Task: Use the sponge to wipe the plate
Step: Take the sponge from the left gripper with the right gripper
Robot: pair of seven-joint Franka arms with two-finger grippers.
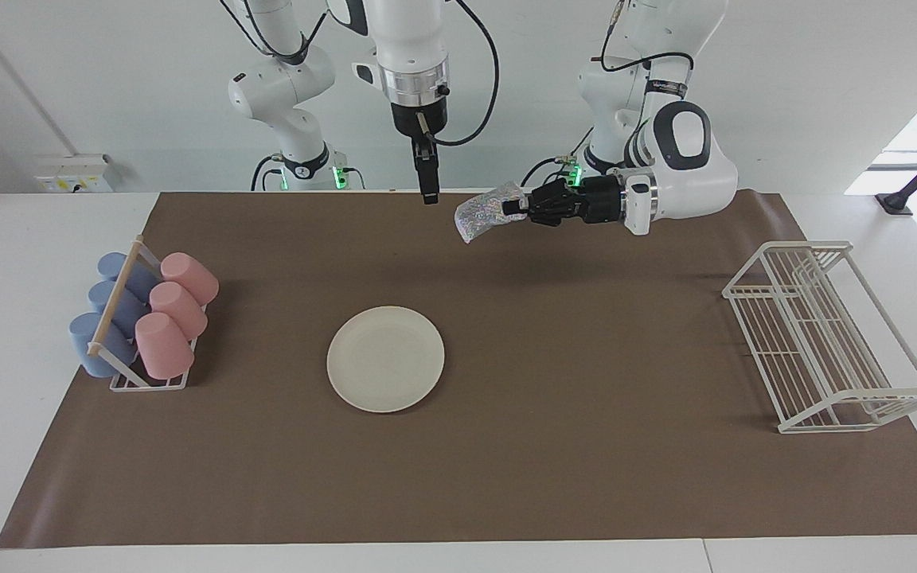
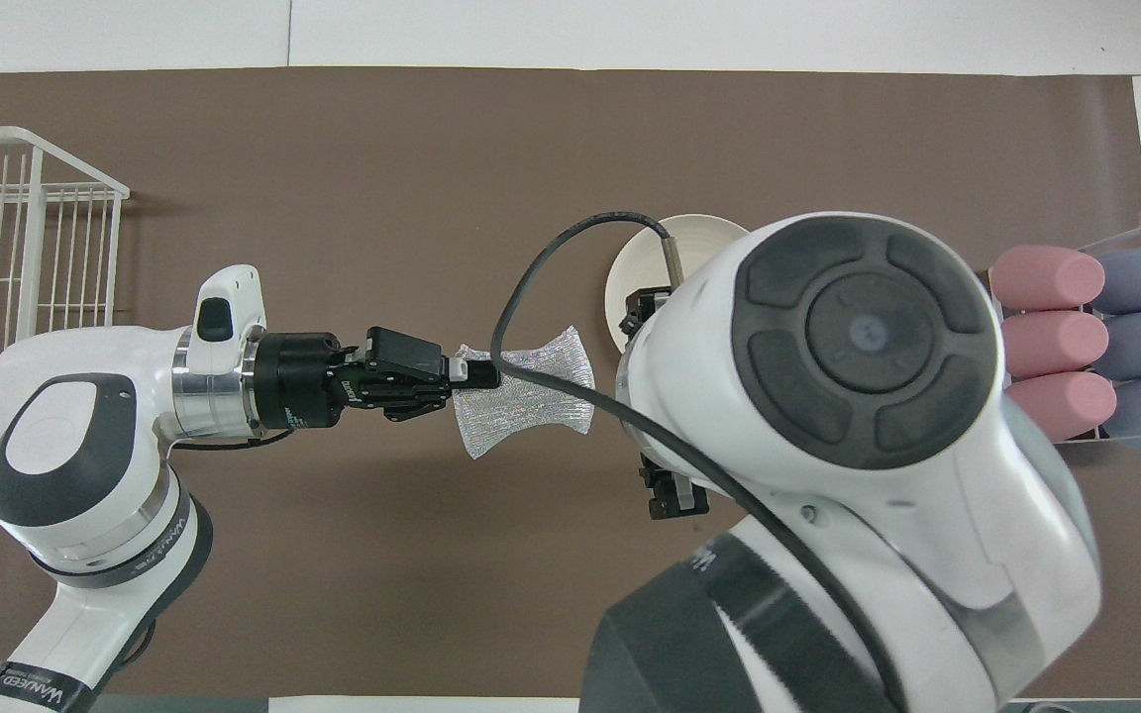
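Observation:
The cream-white plate [image 1: 385,358] lies flat on the brown mat near the table's middle; in the overhead view the plate [image 2: 635,282] is mostly covered by the right arm. My left gripper [image 1: 516,208] reaches in level and is shut on the silvery mesh sponge [image 1: 484,212], holding it in the air over bare mat, not over the plate. In the overhead view the left gripper [image 2: 471,374] pinches one edge of the sponge [image 2: 531,396]. My right gripper [image 1: 429,196] hangs pointing down, high over the mat's edge at the robots' end, and is moving.
A small rack of pink and blue cups [image 1: 144,322] [image 2: 1086,337] stands at the right arm's end of the table. A white wire rack [image 1: 825,338] [image 2: 16,277] stands at the left arm's end. The brown mat [image 1: 586,461] covers the table.

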